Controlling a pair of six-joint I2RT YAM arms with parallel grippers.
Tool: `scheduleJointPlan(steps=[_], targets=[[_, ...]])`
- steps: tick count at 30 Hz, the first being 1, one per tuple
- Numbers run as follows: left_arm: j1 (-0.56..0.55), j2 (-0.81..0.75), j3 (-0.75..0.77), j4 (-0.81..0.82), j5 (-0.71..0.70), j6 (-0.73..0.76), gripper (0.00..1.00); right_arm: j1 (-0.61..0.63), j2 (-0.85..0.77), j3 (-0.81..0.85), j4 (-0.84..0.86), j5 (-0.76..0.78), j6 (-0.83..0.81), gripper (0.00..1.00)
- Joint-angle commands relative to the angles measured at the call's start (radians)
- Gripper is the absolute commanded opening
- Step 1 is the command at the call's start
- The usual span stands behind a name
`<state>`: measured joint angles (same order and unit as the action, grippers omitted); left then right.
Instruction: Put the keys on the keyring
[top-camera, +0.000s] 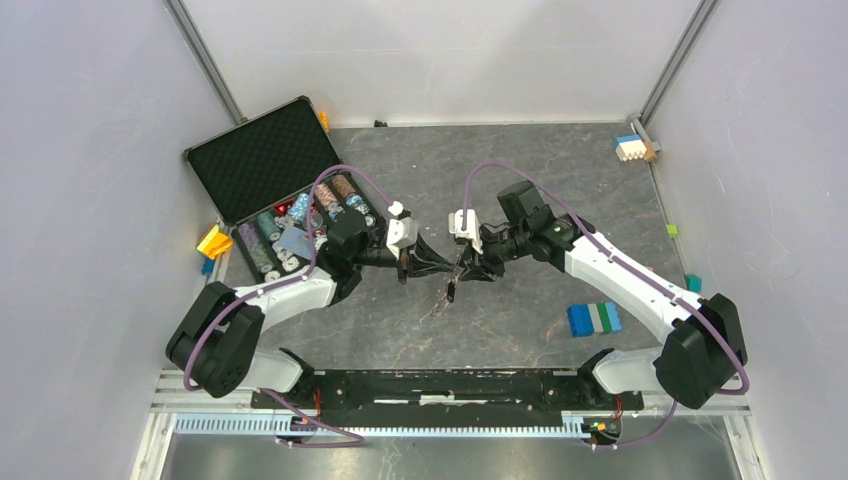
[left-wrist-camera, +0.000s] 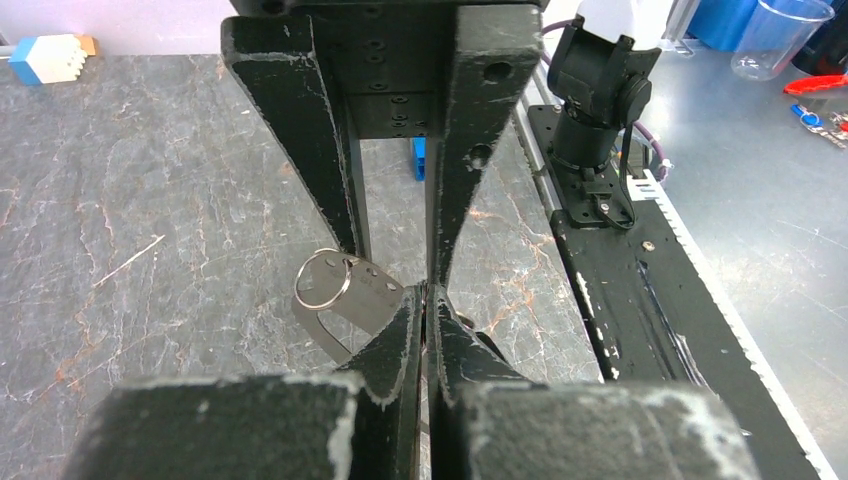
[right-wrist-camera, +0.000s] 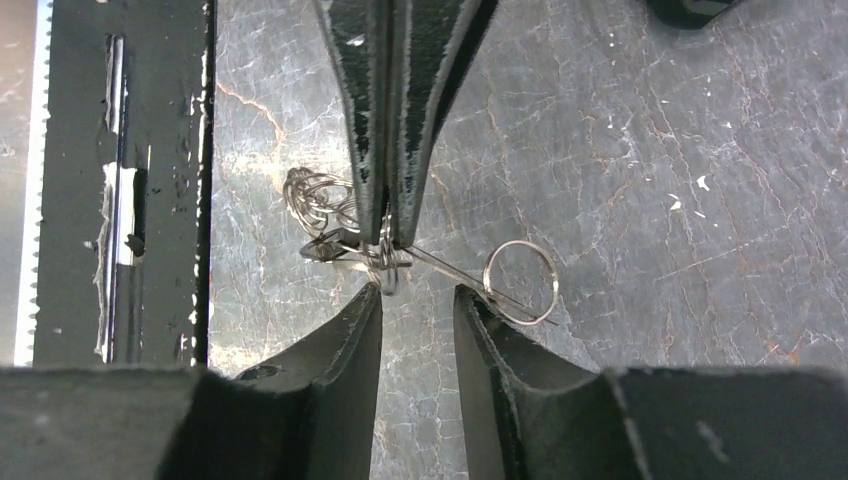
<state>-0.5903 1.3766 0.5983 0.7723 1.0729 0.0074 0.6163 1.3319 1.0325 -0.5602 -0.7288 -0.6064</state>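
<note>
I see the keyring (left-wrist-camera: 374, 300) as a flat grey metal piece with a few small holes in it, and one round wire ring (right-wrist-camera: 520, 282) sits at its end. From the right wrist camera there is also a small bunch of thin rings on its other side, and the flat piece shows only its edge. It does not lie on the table (top-camera: 520, 180). It is held up in the air to the right of the black case (top-camera: 262, 160), a little nearer to the arm bases than the case is. The left gripper (right-wrist-camera: 386, 236) is pressed closed, and its two fingers pinch the keyring at their very tips. The right gripper (right-wrist-camera: 420, 305) is released. Its fingers stand apart with a gap between them, right in front of the pinched metal, and I see nothing gripped in that gap. In the top camera a small dark piece, which I take for the key (top-camera: 451, 291), hangs just under the place where the two grippers meet, but in the wrist cameras I cannot tell it clearly. Both arms reach inward from their bases, with the elbows out to the sides. Their fingers point at each other, tip against tip, on the right side of the case.
</note>
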Motion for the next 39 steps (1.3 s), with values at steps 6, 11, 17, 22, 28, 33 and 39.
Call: scheduleJointPlan(steps=[6,11,17,22,28,33,39], targets=[[0.001,-0.015,0.002,0.015,-0.027,0.034,0.02,-0.007,-0.036,0.03,-0.08,-0.059,-0.107,0.42],[0.002,-0.011,0.004,0.018,-0.018,0.025,0.02,-0.012,-0.035,0.017,-0.029,-0.069,-0.066,0.43],[0.001,-0.008,-0.004,0.055,-0.005,0.002,0.02,-0.015,-0.043,0.008,0.055,-0.073,0.002,0.44],[0.001,0.001,-0.01,0.12,-0.001,-0.087,0.02,-0.015,-0.035,-0.017,0.12,-0.085,0.036,0.4],[0.001,0.004,-0.017,0.185,-0.014,-0.149,0.02,-0.015,-0.038,-0.069,0.178,-0.135,0.045,0.24],[0.001,0.002,-0.022,0.194,-0.028,-0.152,0.02,-0.019,-0.058,-0.1,0.208,-0.148,0.041,0.17],[0.002,0.012,-0.029,0.239,-0.081,-0.197,0.02,-0.023,-0.073,-0.142,0.281,-0.164,0.087,0.09]])
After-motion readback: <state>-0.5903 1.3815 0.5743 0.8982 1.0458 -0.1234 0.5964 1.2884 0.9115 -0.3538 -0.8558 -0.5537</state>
